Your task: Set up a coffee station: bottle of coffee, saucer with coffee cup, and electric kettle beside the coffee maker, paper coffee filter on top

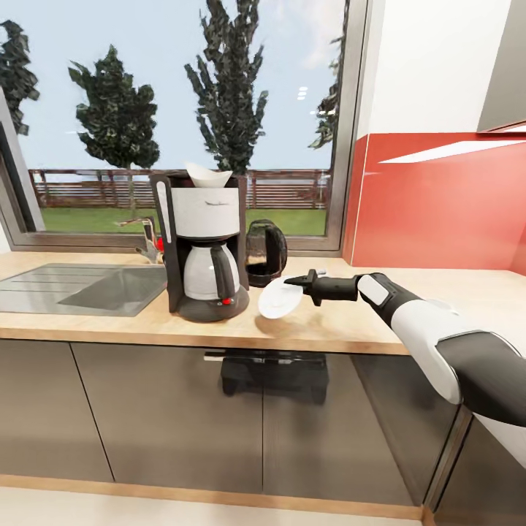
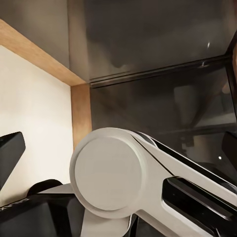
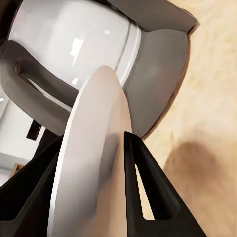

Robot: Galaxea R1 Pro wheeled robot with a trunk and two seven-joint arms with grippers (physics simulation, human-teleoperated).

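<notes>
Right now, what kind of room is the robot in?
Most likely a home kitchen. A light wooden countertop holds a built-in grey sink with a tap, and a black-and-white drip coffee maker stands beside it. The right gripper holds a white round saucer near a glossy red backsplash.

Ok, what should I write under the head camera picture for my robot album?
The right gripper holds a white saucer tilted above the countertop, beside the coffee maker.

Matt light wood countertop (image 1: 343,332), glossy white saucer (image 1: 277,299), glossy red backsplash (image 1: 438,204).
</notes>
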